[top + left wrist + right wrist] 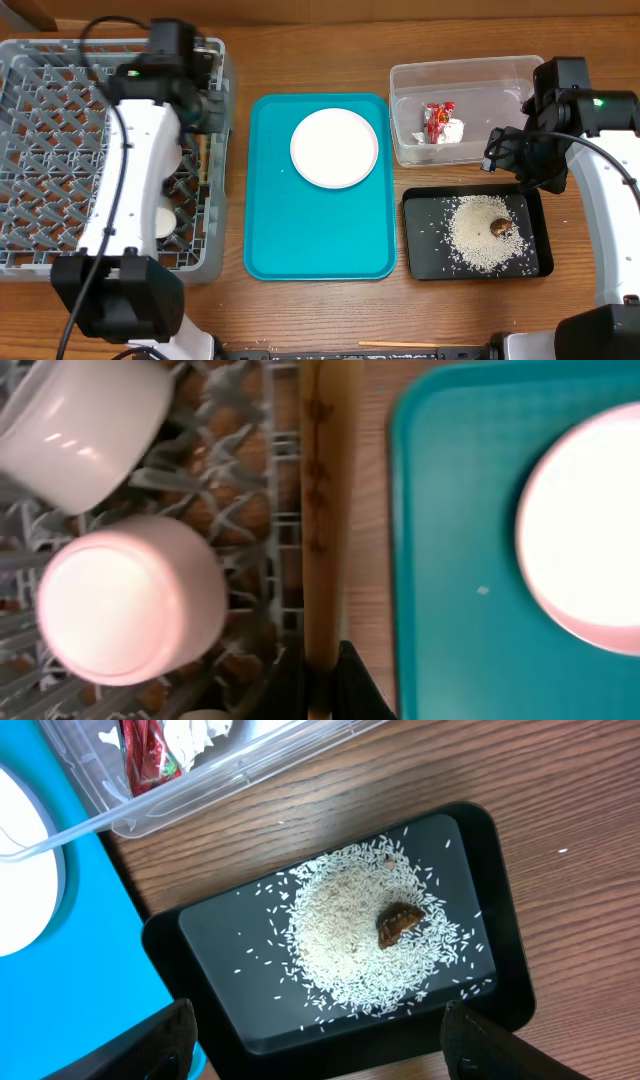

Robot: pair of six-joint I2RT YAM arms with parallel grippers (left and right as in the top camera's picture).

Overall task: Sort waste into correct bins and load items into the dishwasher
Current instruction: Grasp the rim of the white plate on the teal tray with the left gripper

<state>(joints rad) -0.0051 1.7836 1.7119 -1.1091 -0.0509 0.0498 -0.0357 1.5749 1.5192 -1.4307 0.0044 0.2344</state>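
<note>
My left gripper [322, 665] is shut on wooden chopsticks [322, 500] and holds them along the right wall of the grey dish rack [40, 150]; it also shows in the overhead view [207, 112]. A pink cup [125, 595] and a white bowl [85, 420] lie in the rack. The white plate [334, 147] sits on the teal tray [300, 240]. My right gripper [320, 1055] is open and empty above the black tray [425, 260], which holds rice [480, 240] and a brown lump [500, 227]. The red-and-white wrapper [440, 122] lies in the clear tub [500, 75].
A thin wooden stick [400, 344] lies on the table at the front edge. The teal tray stands between the rack and the two bins. The black tray sits just in front of the clear tub.
</note>
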